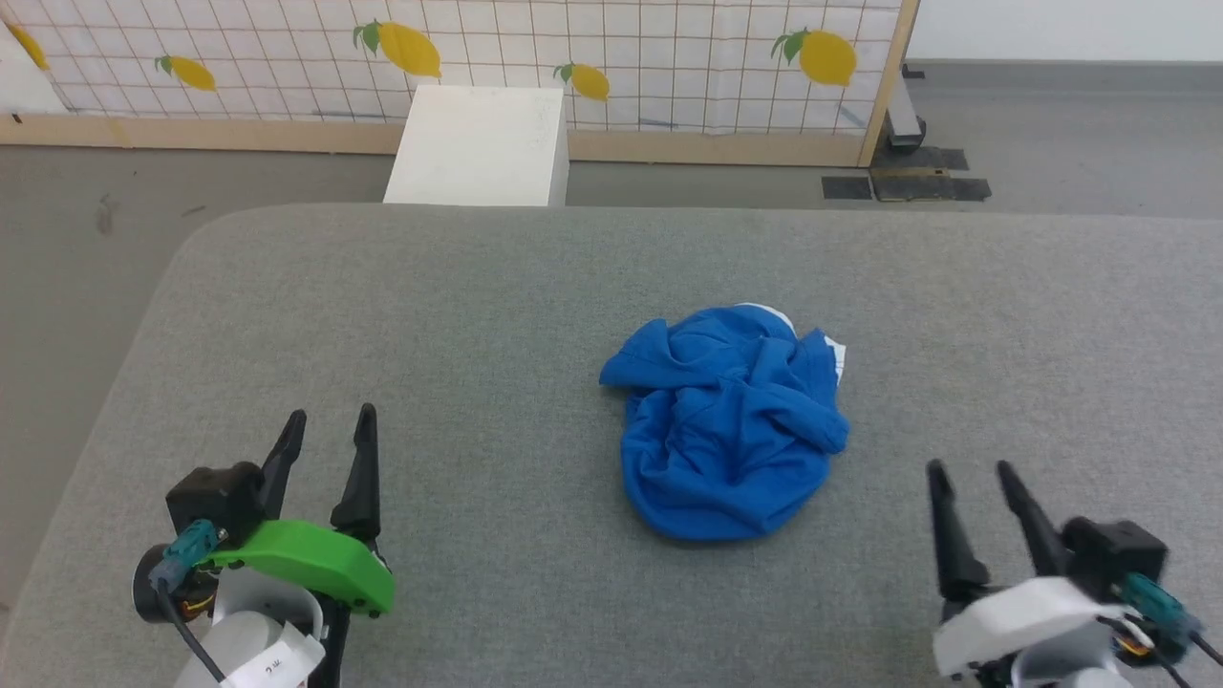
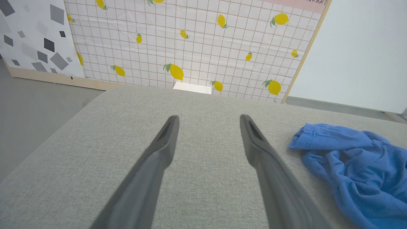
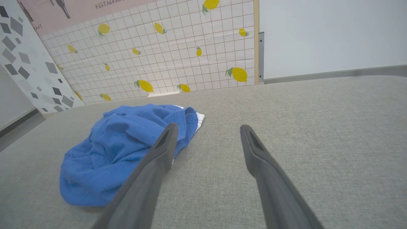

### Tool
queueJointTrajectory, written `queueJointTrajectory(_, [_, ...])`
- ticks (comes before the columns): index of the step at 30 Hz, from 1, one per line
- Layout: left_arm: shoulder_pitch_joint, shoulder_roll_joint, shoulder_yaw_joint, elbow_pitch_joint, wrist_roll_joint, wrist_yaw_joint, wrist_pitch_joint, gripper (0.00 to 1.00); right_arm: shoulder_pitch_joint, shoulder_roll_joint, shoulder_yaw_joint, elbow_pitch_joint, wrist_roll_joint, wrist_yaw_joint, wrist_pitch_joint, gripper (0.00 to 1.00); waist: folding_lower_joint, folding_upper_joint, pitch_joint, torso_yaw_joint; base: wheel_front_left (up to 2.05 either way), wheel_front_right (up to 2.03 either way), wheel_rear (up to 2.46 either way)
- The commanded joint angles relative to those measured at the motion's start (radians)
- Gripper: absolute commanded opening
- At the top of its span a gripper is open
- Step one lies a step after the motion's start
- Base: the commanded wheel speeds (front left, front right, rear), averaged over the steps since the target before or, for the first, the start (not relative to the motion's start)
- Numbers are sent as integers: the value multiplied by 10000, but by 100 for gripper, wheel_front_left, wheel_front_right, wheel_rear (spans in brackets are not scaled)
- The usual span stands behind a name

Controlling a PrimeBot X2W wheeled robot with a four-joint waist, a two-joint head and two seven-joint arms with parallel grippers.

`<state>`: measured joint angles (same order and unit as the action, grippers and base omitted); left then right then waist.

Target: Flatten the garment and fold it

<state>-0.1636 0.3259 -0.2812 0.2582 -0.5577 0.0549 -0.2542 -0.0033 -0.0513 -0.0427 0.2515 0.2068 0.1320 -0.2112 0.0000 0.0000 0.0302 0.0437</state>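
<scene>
Both pairs of jaws are spread wide and hold nothing. The left gripper (image 1: 332,413) hovers over the near left part of the grey cloth-covered tabletop (image 1: 478,287), and the right gripper (image 1: 970,466) over the near right part, fingers pointing toward the far edge.

Between them, a little nearer the right one and apart from both, the garment (image 1: 726,430) lies in a crumpled blue heap around the middle of the tabletop. A sliver of white (image 1: 834,355) shows at its far right side. It is too bunched to make out any print or its outline. In the right wrist view one finger (image 3: 159,152) overlaps the heap's edge, hiding a strip of it. In the left wrist view the heap (image 2: 356,159) is cut off at the right border.

The tabletop's far left corner is rounded. Beyond the far edge lies grey floor (image 1: 96,210), with a white box (image 1: 478,143) standing on it and dark patches (image 1: 908,182) further right. Behind the box stands a wood-framed screen (image 1: 669,57) of gridded white printed with lemons. A panel with grey diamond shapes (image 2: 31,38) stands off its left end. On the screen's upper part, a pink band (image 3: 63,12) is partly out of view and its lettering cut off. A plain pale wall (image 3: 334,35) closes the right.
</scene>
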Motion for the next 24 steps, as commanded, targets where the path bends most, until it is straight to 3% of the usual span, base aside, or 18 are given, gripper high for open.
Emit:
queueJointTrajectory(1, [130,-9,35,-68,44,67,-75,100,-322,11,128,6,-85,-13,216,100,0,0,78,8,0,0,0])
queueJointTrajectory(7, [66,-91,191,-311,-6,111,-75,100,-1739,11,932,128,-707,-13,2325,100,0,0,404,48,0,0,0])
queueJointTrajectory(16, [-146,-318,334,-464,16,-22,-75,100,-3822,-192,1769,939,-1379,-13,7133,100,0,0,1101,414,0,0,0])
queueJointTrajectory(24, [-348,-446,568,-451,95,-197,-76,100,-4173,-283,1800,967,-1589,-13,8686,100,0,0,1579,700,0,0,0])
